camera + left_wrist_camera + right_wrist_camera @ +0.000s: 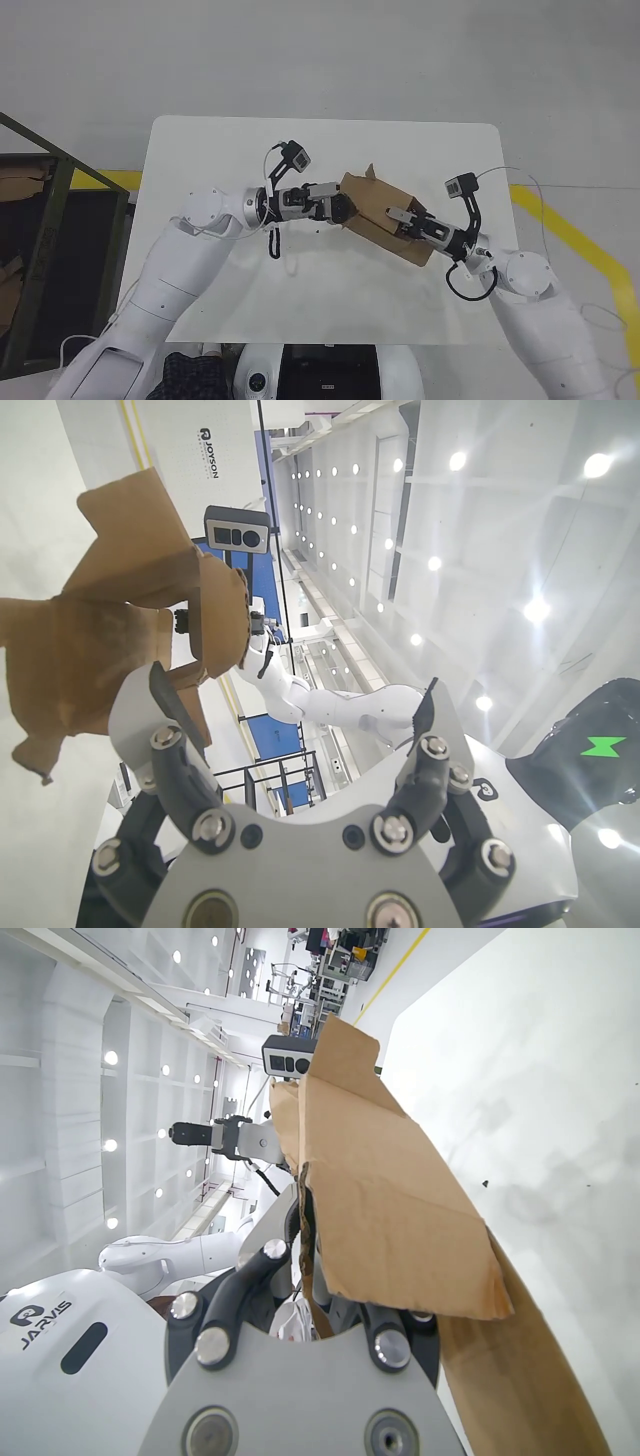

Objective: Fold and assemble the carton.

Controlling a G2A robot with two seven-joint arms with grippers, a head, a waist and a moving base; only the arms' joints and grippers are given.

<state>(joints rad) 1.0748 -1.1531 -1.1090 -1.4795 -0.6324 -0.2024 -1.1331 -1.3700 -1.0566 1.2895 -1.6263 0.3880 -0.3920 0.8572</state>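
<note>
One carton: a brown cardboard carton (pixel 378 205), partly folded with loose flaps, is held up over the middle of a white table (pixel 200 150) between the robot's two arms.
Carton shape: in the top view it reads as a slanted flat panel with a small flap standing up at its far edge. In the left wrist view the carton (pixel 85 650) shows several bent flaps jutting in different directions. In the right wrist view the carton (pixel 380 1188) shows a broad creased panel with a second layer behind it.
Left gripper: the left gripper (pixel 340 209) is at the end of the carton nearer the left arm. In its own wrist view the left gripper (pixel 295 705) has its fingers (pixel 167 700) spread wide. The carton sits off to the side of one finger, overlapping that finger's pad. Whether they touch cannot be told. The gap between the fingers holds no cardboard.
Right gripper: the right gripper (pixel 400 216) is on the opposite end of the carton. In its own wrist view the right gripper (pixel 302 1208) has its fingers (pixel 277 1228) drawn narrow, pinching an edge of the cardboard panel. The far finger is hidden behind the panel.
Surroundings: a dark green rack (pixel 30 200) holding cardboard stands beside the table on the left arm's side. A yellow line (pixel 560 230) runs along the grey floor (pixel 320 50) on the right arm's side.
</note>
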